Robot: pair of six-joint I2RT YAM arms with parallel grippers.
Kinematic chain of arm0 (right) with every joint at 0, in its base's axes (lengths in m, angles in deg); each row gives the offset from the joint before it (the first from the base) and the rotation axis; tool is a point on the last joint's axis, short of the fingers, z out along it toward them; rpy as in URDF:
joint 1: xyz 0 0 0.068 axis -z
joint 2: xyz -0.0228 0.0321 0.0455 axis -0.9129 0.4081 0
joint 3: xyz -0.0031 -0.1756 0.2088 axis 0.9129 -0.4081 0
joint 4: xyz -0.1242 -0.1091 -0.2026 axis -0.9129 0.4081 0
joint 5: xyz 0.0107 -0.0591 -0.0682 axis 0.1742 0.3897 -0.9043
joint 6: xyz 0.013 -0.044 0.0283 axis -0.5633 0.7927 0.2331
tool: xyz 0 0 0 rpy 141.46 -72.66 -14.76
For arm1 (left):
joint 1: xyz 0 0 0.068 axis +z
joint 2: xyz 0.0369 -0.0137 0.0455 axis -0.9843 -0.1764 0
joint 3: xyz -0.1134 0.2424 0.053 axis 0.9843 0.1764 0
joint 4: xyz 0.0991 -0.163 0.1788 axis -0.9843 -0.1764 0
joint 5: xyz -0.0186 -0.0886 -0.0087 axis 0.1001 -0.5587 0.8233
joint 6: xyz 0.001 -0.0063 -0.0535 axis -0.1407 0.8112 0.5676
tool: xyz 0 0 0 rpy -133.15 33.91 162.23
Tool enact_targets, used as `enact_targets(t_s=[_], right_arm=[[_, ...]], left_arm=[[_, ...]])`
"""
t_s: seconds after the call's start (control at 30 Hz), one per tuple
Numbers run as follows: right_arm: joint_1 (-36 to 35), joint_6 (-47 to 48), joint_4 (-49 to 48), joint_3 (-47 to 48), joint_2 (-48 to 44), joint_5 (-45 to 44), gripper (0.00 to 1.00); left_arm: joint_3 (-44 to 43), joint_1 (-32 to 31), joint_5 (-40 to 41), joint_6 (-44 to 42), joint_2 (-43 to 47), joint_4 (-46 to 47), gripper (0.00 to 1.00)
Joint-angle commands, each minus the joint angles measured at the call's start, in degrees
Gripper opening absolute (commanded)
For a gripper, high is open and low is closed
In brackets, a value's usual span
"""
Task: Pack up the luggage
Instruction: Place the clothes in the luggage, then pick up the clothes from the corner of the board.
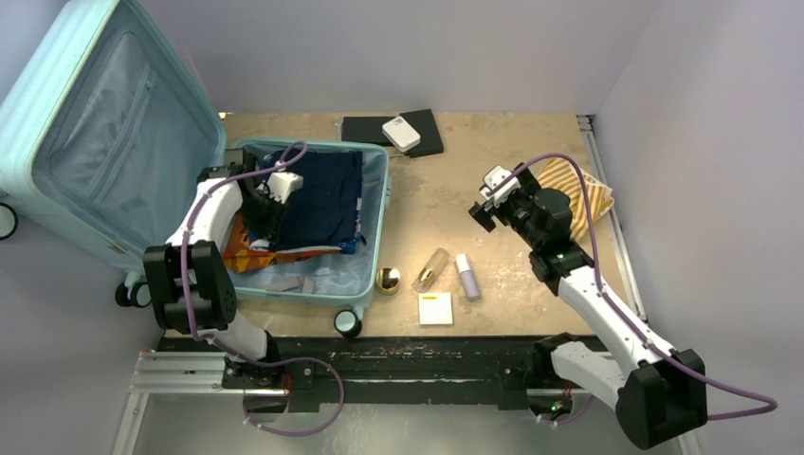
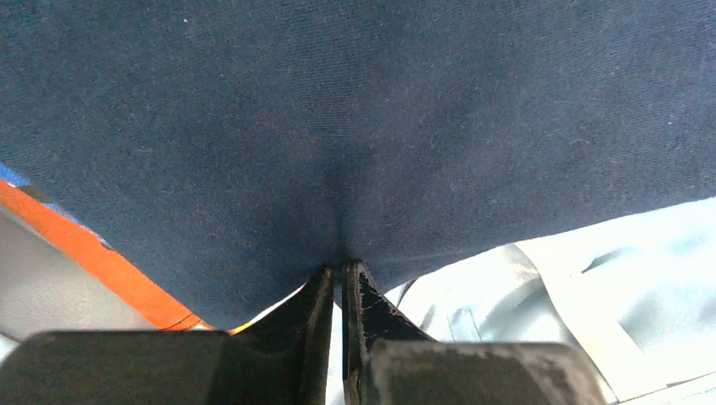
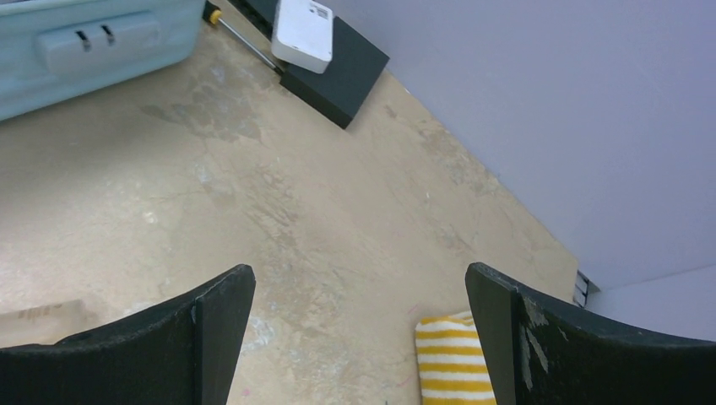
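The luggage (image 1: 104, 133), a pale mint hard-shell suitcase with horizontal ribs, lies open at the far left of the table (image 1: 493, 275): its lid stands propped up against the left wall, showing light-blue lining, and its base lies flat with a black-and-white wheel (image 1: 347, 323) at the near corner. A folded navy garment (image 1: 322, 194) fills much of the base, over an orange-and-blue patterned cloth (image 1: 248, 254). The left gripper (image 2: 340, 268) reaches into the base, its jaws nearly together, pinching a pucker of the navy garment at their tips. The right gripper (image 3: 359, 278) hangs above bare tabletop with its jaws spread wide, holding nothing, just beside a yellow-striped cloth (image 3: 452, 359). Near the base's right side lie a gold ball (image 1: 387, 280), a glass bottle (image 1: 431, 268) and a lilac tube (image 1: 466, 277)
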Motion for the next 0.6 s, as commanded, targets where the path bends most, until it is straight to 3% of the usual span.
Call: enact_targets(t_s=[0.0,0.07,0.3,0.43,0.57], right_arm=[[1.54,-1.46,-1.50,4.21,2.06,-3.95,0.98],[3.75,-2.00,-1.24,6.18,4.12,-4.61,0.98],[10.11,0.26,1.10,13.71,16.16,-9.65,0.98],[11.85,5.89,1.07,14.18,21.30,-12.67,0.98],[15.03,9.46,0.04,13.69,25.43,-14.31,0.99]], left_arm=[[1.53,-0.07,0.69,-1.84,3.67,1.90,0.07],[-0.95,-0.13,0.29,-1.44,4.89,0.90,0.16],[-14.36,-0.06,-5.98,2.71,6.86,-2.98,0.61],[-18.27,-0.94,-10.57,5.07,6.29,-4.12,0.70],[-17.22,-5.67,-8.22,6.76,6.29,-2.23,0.73]])
